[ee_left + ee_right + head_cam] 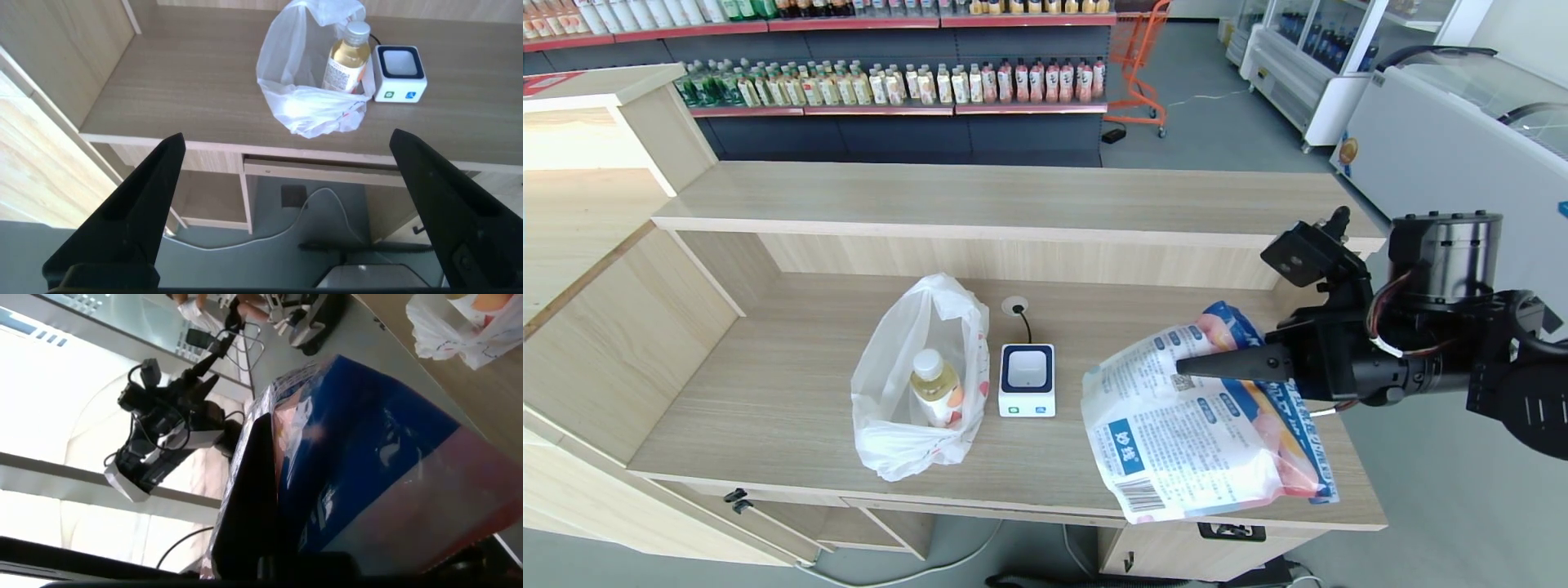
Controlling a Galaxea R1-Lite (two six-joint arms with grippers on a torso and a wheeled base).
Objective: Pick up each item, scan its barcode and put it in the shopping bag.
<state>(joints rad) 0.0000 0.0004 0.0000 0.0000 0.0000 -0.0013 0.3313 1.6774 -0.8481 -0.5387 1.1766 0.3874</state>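
While clamped aloft, snack bag (pixel 1192 445) tilts.

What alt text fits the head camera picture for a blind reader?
The right claw holds a large blue-and-white snack bag over a wooden counter. To its left sit a small white scanner and a shopping bag with a bottle inside.

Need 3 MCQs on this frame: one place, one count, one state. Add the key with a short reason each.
1. The scanner stands: A) right of the bag B) inside it C) on the floor
2. Bottles in the bag: A) none B) one C) three
3. The right gripper is: A) open, empty B) shut on the snack pack C) resting on the scanner
Key: 1A, it sits just beside the bag; 2B, a single bottle stands inside; 3B, it grips the pack's upper part.
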